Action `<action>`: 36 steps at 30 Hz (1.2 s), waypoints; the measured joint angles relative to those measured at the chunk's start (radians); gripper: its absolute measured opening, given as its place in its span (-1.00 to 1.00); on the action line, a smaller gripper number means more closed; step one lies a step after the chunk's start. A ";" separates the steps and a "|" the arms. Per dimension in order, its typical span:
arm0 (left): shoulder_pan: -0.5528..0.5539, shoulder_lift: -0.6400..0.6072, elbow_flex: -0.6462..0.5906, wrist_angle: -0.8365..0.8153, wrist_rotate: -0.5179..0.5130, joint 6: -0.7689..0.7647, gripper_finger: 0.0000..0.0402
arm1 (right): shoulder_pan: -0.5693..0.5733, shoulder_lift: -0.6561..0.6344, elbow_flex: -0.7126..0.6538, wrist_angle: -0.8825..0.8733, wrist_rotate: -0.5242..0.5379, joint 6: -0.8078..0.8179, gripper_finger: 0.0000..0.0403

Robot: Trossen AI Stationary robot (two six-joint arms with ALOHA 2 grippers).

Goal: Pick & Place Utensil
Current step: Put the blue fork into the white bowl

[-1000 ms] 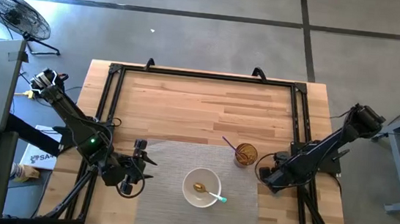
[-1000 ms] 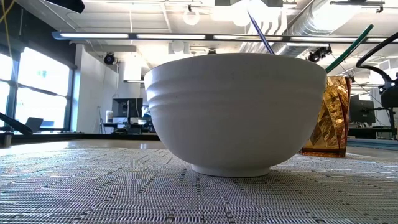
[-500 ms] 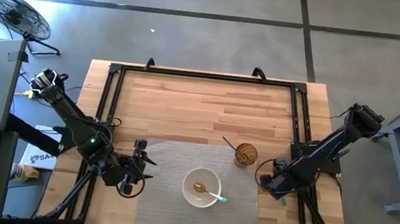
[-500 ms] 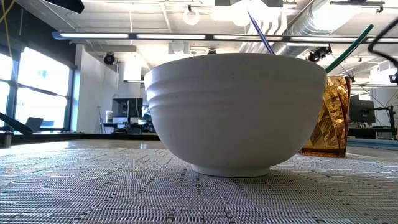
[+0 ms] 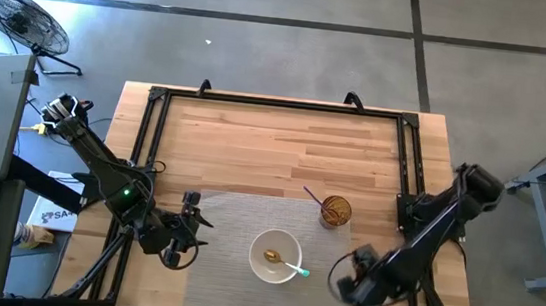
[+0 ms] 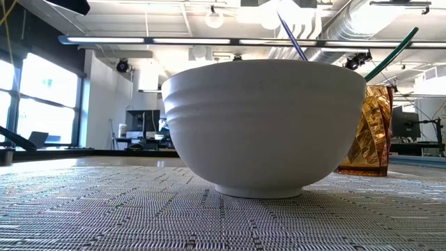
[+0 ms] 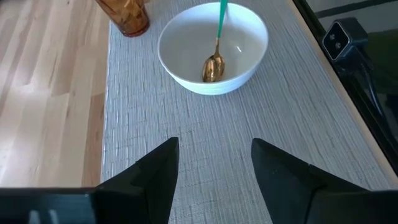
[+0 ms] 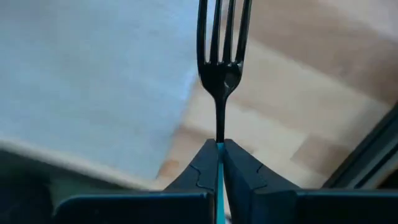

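My right gripper (image 5: 349,279) hovers over the grey mat's near right corner, right of the white bowl (image 5: 275,256), and is shut on a fork (image 8: 221,62) with dark tines and a teal handle. In the bowl lies a gold spoon (image 7: 214,62) with a teal handle that leans on the rim. An amber cup (image 5: 336,211) stands on the mat's far right part with a purple utensil (image 6: 293,35) sticking out. My left gripper (image 7: 214,168) waits open at the mat's left edge, pointing at the bowl (image 7: 213,46). My right gripper pinches the fork's teal handle (image 8: 219,148) between its two fingers, which lie along it. The dark neck and tines (image 8: 222,25) stick straight out past the fingertips, over the mat's edge and the bare wood.
The grey woven mat (image 5: 236,220) covers the table's near middle, and bare wood (image 5: 274,143) lies beyond it. A black frame rail (image 5: 407,166) runs along the table's edges. In the low view the bowl (image 6: 265,125) and cup (image 6: 366,129) fill the front.
My right gripper has swung from beside the cup, at the mat's right edge, toward the table's near edge and a little left. It has closed on the fork. The bowl, spoon, cup and left arm have kept still.
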 joint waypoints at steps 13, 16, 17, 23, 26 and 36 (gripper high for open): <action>0.000 0.000 0.000 0.001 -0.031 -0.005 -0.02 | -0.105 0.342 0.645 -0.329 0.116 -0.345 -0.99; 0.000 0.000 0.000 0.001 -0.031 -0.005 -0.02 | -0.153 0.392 0.756 -0.344 0.141 -0.454 -0.99; 0.000 0.000 0.000 0.001 -0.031 -0.005 -0.02 | -0.169 0.408 0.788 -0.343 0.144 -0.494 -0.99; 0.000 0.000 0.000 0.001 -0.031 -0.005 -0.02 | -0.270 0.461 0.895 -0.321 0.144 -0.707 -0.99; 0.000 0.000 0.000 0.001 -0.031 -0.005 -0.02 | -0.327 0.475 0.884 -0.270 0.142 -0.794 -0.99; 0.000 0.000 0.000 0.000 -0.030 -0.005 -0.02 | -0.428 0.579 0.884 -0.183 0.044 -0.929 -0.98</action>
